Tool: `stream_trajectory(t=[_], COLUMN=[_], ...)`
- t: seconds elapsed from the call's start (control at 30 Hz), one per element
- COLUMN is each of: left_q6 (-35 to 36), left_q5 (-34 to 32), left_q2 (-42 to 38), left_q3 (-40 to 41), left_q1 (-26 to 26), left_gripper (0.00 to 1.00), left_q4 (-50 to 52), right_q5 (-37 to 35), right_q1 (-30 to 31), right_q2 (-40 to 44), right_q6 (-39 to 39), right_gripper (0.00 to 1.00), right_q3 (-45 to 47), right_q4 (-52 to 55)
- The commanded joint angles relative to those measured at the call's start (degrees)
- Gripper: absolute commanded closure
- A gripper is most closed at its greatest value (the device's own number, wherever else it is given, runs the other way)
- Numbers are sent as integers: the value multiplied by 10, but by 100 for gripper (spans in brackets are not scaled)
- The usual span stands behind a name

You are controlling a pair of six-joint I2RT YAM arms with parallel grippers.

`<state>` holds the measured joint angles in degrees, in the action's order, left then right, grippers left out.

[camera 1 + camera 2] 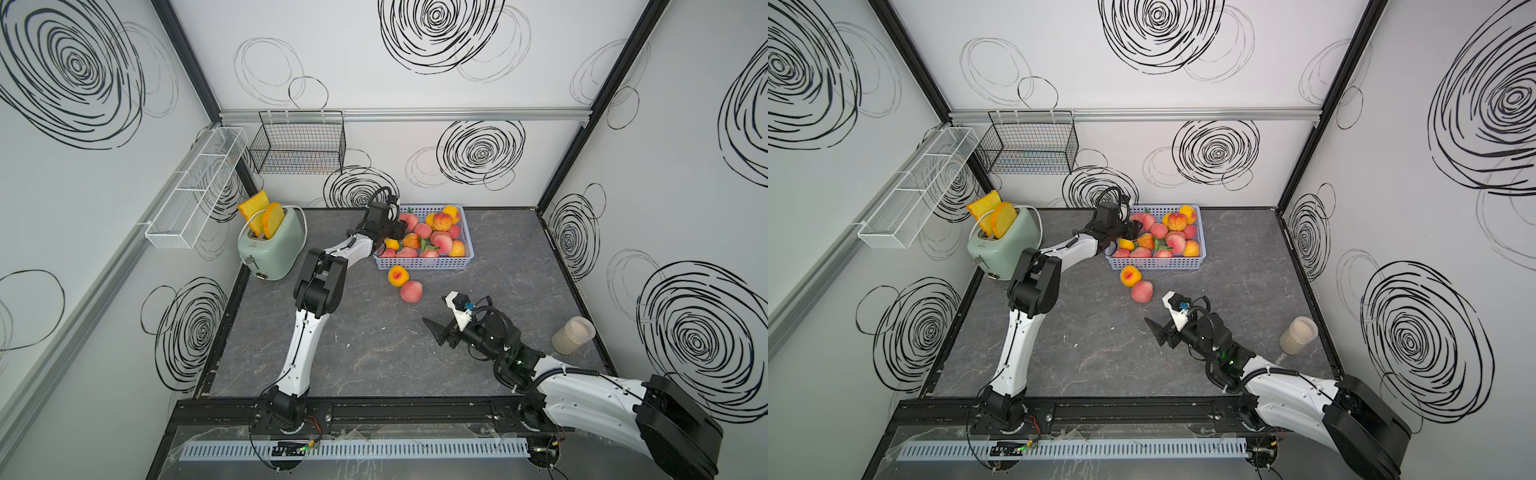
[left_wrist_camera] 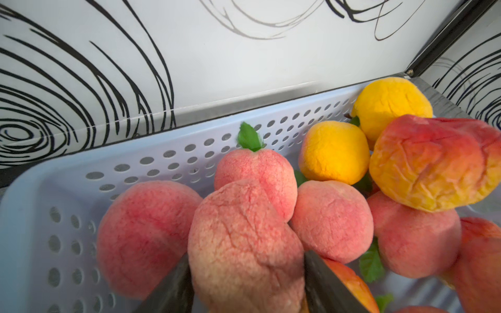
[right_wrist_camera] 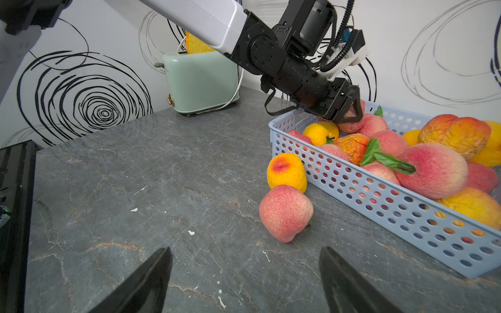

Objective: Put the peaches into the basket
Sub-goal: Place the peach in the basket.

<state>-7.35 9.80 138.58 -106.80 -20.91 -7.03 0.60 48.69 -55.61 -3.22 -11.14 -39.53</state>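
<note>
Fingers (image 2: 173,287) of the left gripper (image 2: 246,256) stand dark on either side of a wrinkled pink peach (image 2: 244,238), close against its flanks. We cannot tell whether they press it or merely bracket it. That peach sits on the pile inside the pale blue perforated plastic basket (image 2: 81,176), among other pink, orange-red and yellow peaches that fill it. In both top views the basket lies just above the middle of the frame, against the back wall, and the left gripper reaches over its left end.

We see the right gripper (image 3: 245,252) with its two black fingers spread wide and nothing between them, over the bare grey marbled tabletop (image 3: 122,162).

Two peaches lie outside the basket. In a top view, a yellow peach with a red blush (image 1: 398,276) sits just below the basket's lower left corner, and a round pink peach (image 1: 411,291) rests against it, lower and to the right.

Farther out, a mint-green toaster holding two orange bread slices (image 1: 272,245) stands at centre left, and a translucent jar of beige contents (image 1: 572,334) sits at right.
</note>
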Motion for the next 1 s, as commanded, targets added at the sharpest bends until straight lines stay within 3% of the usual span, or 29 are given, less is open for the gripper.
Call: stream_trajectory(t=[0.0, 0.2, 0.97], left_q6=[-1, -1, -19], left_q5=[-6, -6, 12], left_q2=[-9, -21, -165], left_q3=[10, 26, 162], left_q1=[-1, 0, -12], left_gripper=[32, 27, 27], left_q4=[-27, -37, -91], right_q5=[-7, -7, -18], right_q1=[5, 6, 8], right_q2=[-3, -3, -13], right_q6=[1, 1, 1], right_gripper=[12, 12, 11], right_q3=[0, -2, -6], right_q4=[-18, -19, -16])
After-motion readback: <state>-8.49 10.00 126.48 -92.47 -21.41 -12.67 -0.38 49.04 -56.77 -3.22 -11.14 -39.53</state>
